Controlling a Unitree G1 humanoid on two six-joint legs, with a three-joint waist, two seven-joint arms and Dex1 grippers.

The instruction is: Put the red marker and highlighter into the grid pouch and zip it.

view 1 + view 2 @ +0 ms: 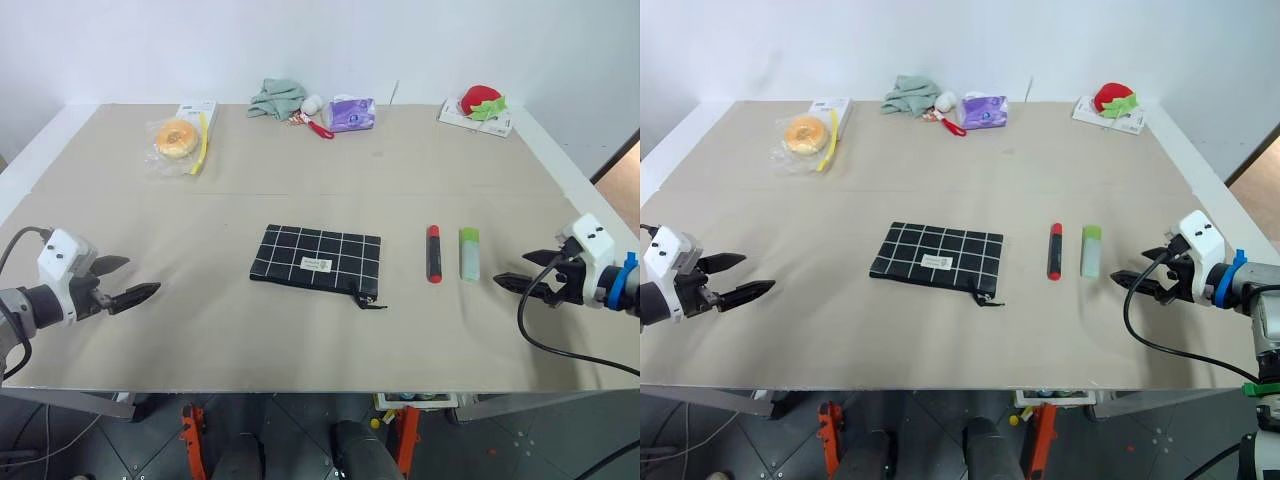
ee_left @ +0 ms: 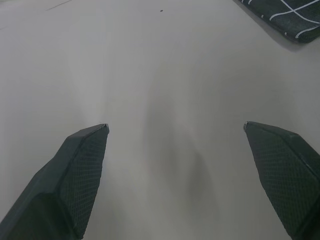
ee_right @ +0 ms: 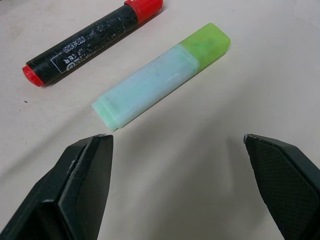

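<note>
Beige surface: the counter (image 1: 300, 340) carries everything, with clutter along its far edge.
Grid pouch: the grid pouch (image 1: 316, 255) lies flat near the middle, its pull cord trailing off the near right corner.
Red marker: the red marker (image 1: 434, 253) lies to the right of the pouch, apart from it, red cap toward the far side.
Highlighter: the highlighter (image 1: 469, 253) lies just beside the marker on its right, parallel (green cap at the far end).
Left claw: the left claw (image 1: 135, 281) hovers over bare counter well to the left of the pouch, fingers spread, nothing in them.
Right claw: the right claw (image 1: 512, 283) hangs near the highlighter, pointing toward it, fingers spread and empty.
</note>
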